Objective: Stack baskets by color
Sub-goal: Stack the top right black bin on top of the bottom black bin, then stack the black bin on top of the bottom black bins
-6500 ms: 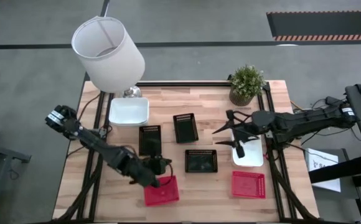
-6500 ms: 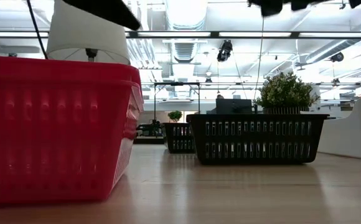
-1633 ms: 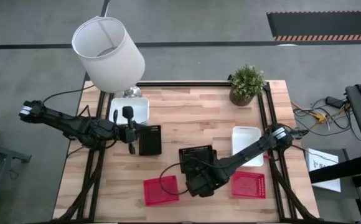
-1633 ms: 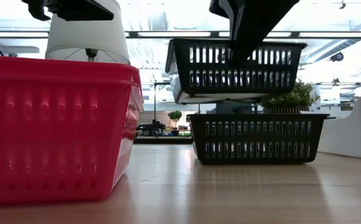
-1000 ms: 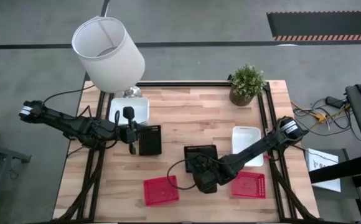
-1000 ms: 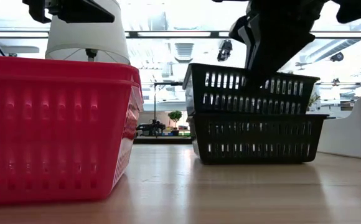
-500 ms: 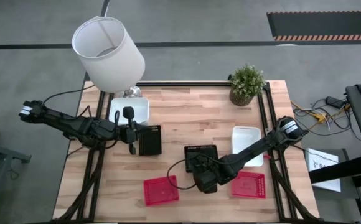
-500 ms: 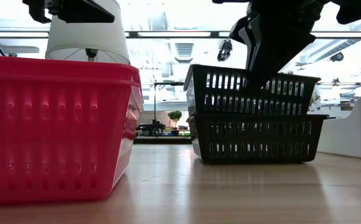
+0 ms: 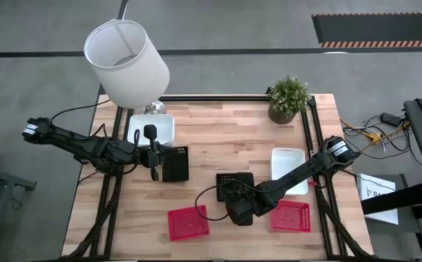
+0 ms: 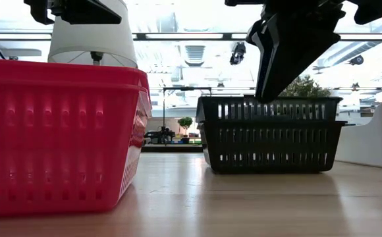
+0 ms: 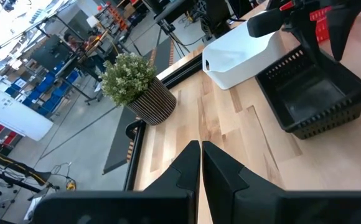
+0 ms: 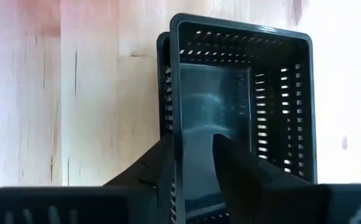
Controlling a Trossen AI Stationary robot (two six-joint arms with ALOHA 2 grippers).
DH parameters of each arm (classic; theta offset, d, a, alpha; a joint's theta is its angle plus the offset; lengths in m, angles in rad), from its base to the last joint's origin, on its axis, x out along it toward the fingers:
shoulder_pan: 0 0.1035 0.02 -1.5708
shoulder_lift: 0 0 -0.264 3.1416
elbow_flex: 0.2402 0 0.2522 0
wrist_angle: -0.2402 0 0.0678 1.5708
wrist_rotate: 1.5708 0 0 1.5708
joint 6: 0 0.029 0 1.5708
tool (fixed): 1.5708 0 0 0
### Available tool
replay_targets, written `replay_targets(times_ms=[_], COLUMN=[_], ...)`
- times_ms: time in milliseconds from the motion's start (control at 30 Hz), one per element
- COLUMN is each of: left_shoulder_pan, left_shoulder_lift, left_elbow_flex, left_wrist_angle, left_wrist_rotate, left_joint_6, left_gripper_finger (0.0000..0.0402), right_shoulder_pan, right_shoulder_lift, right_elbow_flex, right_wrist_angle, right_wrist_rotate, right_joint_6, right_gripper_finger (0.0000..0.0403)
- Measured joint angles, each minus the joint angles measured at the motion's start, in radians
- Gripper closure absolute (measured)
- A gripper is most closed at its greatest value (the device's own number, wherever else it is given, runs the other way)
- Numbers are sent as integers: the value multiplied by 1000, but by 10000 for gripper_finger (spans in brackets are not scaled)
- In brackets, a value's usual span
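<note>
At table centre: two black baskets (image 9: pixel 235 183), nested; my right gripper (image 12: pixel 193 163) straddles the near wall, fingers parted slightly. My left gripper (image 11: pixel 200 163): closed, empty.

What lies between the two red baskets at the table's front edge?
In the high view, the right pincer lies between the left red basket and the right red basket.

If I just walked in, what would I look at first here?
Probably the big white lampshade leaning over the table's far left corner, and the red basket that fills the near left of the low view. Then the right gripper at the middle front, its jaws either side of the near wall of a black basket nested in another black one. A leafy potted plant stands at the far right.
</note>
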Motion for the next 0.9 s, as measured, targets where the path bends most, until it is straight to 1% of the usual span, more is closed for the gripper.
replay_targets(times_ms=[100,233,333,433,567,633,800,900], left_shoulder_pan=[0,0,0,0,0,0,0,0], left_shoulder_lift=[0,0,0,0,0,0,0,0], left_elbow_flex=[0,0,0,0,0,0,0,0], left_wrist_angle=[0,0,0,0,0,1,3,10], left_wrist_rotate=[0,0,0,0,0,0,0,0], left_joint_6=[0,0,0,0,0,0,0,-1], left_gripper_finger=[402,402,402,402,402,402,402,402], right_shoulder_pan=[0,0,-6,-24,-56,-75,-125,-158], right_shoulder_lift=[0,0,-1,-2,-2,-2,-12,-34], right_elbow_flex=[12,44,68,74,58,42,2,-30], right_wrist_angle=[2,1,2,5,35,81,209,260], right_wrist_rotate=[0,0,9,27,71,71,62,43], right_joint_6=[-6,-8,-17,-36,-167,-239,-422,-478], right_gripper_finger=[285,282,293,316,361,384,393,394])
